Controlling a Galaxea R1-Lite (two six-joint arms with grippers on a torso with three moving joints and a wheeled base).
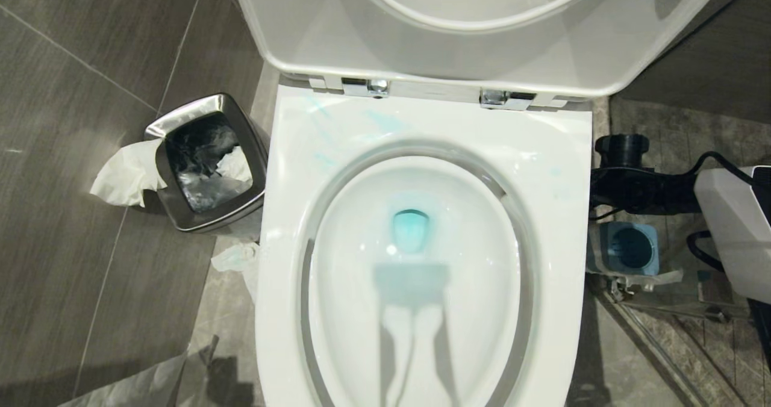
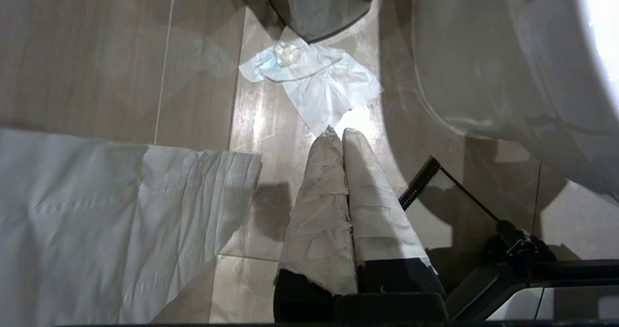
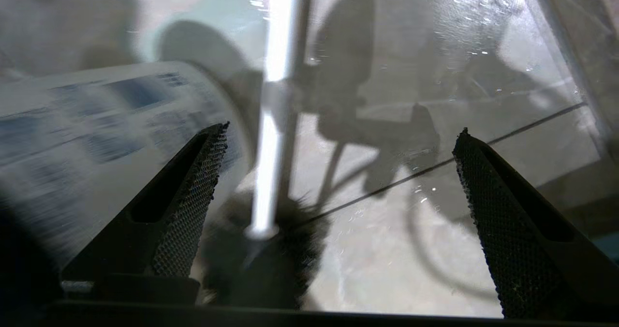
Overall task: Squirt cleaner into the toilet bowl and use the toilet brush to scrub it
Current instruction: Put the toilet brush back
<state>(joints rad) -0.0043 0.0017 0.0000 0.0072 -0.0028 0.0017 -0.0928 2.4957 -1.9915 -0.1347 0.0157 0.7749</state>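
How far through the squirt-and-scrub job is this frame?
Done: blue cleaner tints the water in the toilet bowl, with streaks on its rim. In hand: nothing; the right gripper is open beside the toilet brush and the cleaner bottle; the left gripper is shut over the floor. Left: possibly scrubbing; I can't tell.

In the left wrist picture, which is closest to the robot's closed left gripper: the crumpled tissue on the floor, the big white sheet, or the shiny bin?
From the left gripper, in the left wrist view:
1. Crumpled tissue: on the floor just past the fingertips.
2. Big white sheet: hanging by the wall off to one side, alongside the fingers.
3. Shiny bin: farthest, beyond the tissue.
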